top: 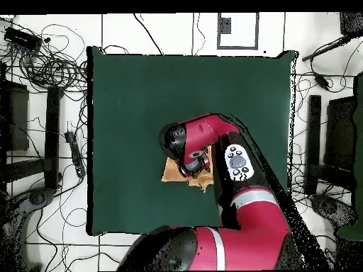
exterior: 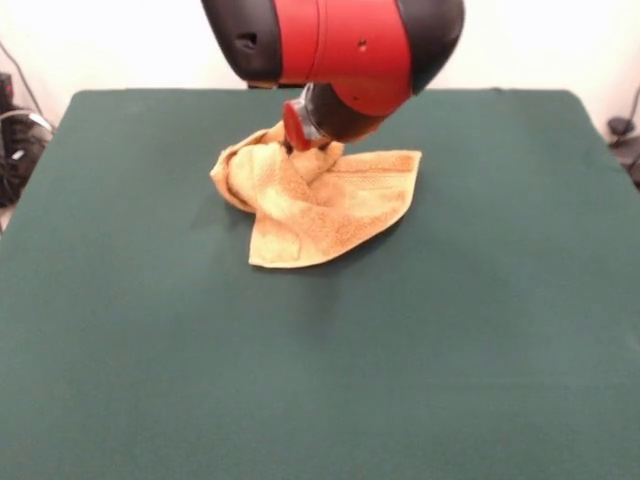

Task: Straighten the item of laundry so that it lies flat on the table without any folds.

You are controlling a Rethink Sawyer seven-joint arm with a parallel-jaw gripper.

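Note:
The orange-tan towel (exterior: 322, 200) lies crumpled on the green table (exterior: 320, 380), a little behind its middle. It is bunched and folded over itself, with a raised lump at the left and a flatter flap to the right and front. My gripper (exterior: 298, 146) comes down from the red and black arm onto the top of the bunched part and touches the cloth. Its tip is buried in the folds, so I cannot see its state. In the overhead view the arm (top: 202, 142) covers most of the towel (top: 172, 174); only its edges show.
The arm's thick red wrist (exterior: 345, 50) hangs low over the towel's far side. Cables and dark equipment (top: 42, 64) lie on the floor round the table (top: 142, 92). Wide green surface spreads on all sides of the towel.

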